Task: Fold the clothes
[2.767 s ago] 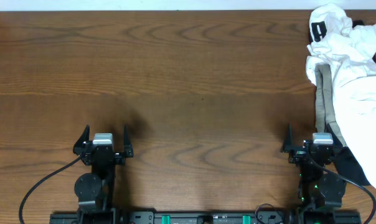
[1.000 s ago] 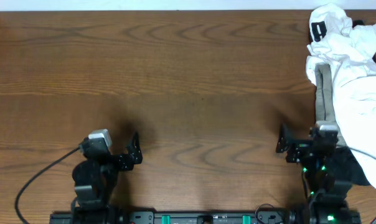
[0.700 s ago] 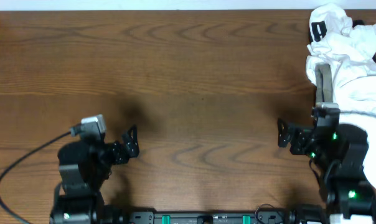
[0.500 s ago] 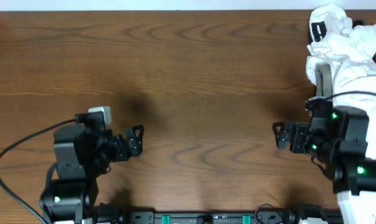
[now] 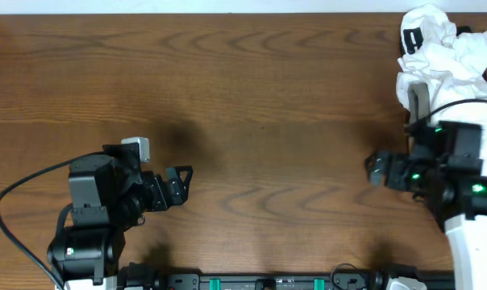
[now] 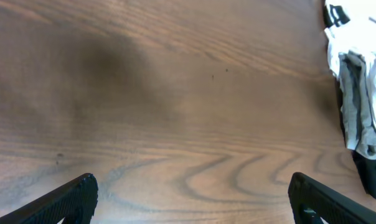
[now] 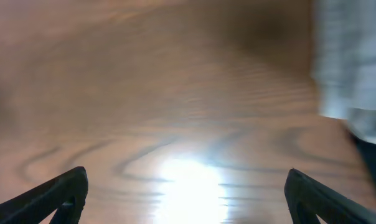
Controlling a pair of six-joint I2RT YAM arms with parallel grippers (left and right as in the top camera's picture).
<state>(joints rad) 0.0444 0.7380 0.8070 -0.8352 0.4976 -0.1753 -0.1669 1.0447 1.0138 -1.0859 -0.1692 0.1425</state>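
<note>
The clothes lie in a crumpled heap (image 5: 449, 60) at the table's far right: a white T-shirt with black print on top, a grey-beige garment (image 5: 418, 101) hanging from it, black cloth partly hidden under my right arm. The heap also shows in the left wrist view (image 6: 356, 81) and, blurred, in the right wrist view (image 7: 350, 68). My left gripper (image 5: 179, 187) is open and empty over bare wood at the front left, far from the heap. My right gripper (image 5: 380, 171) is open and empty just left of the heap's lower part, touching no cloth.
The wooden table (image 5: 251, 97) spreads between both arms. A black cable (image 5: 22, 193) loops from the left arm to the front edge. The arm bases stand along the front edge. The heap overhangs the right edge of view.
Both arms have risen from their rest pose and turned inward. The left gripper turned to point right; the right gripper turned to point left. The clothes have not moved.
</note>
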